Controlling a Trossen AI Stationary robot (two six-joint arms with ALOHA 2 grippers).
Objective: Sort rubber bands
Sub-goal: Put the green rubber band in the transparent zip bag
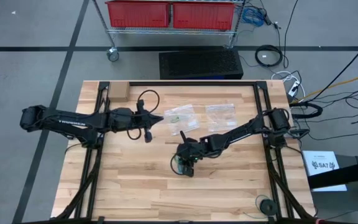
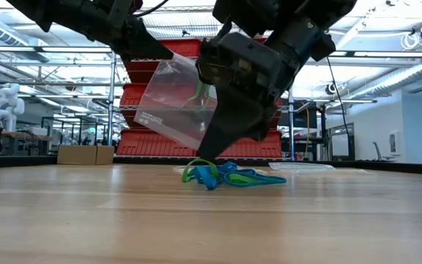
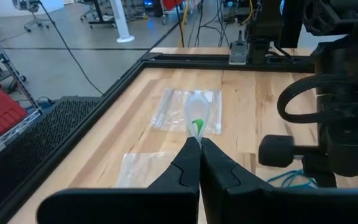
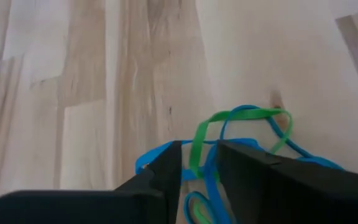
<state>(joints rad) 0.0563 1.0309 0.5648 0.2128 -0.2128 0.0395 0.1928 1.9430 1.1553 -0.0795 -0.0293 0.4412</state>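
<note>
While our left arm holds up a clear bag (image 2: 176,103) above the bench (image 1: 129,180), our right end effector (image 2: 207,158) reaches down to the rubber bands (image 2: 229,176) lying in a small tangle near the middle of the boards. In the low view we see green, teal and blue loops heaped together on the wood, with the tip of the right end effector touching down at the left part of the heap. From the right wrist view we find its fingers (image 4: 163,174) set narrowly apart, with a green band (image 4: 241,124) and blue strands running through the gap between them; we cannot tell whether any loop is truly pinched. Our left end effector (image 3: 199,152) is fully closed on the top edge of the clear bag, which hangs tilted with something green inside. Two more flat bags (image 1: 219,115) lie on the bench beyond the tangle.
</note>
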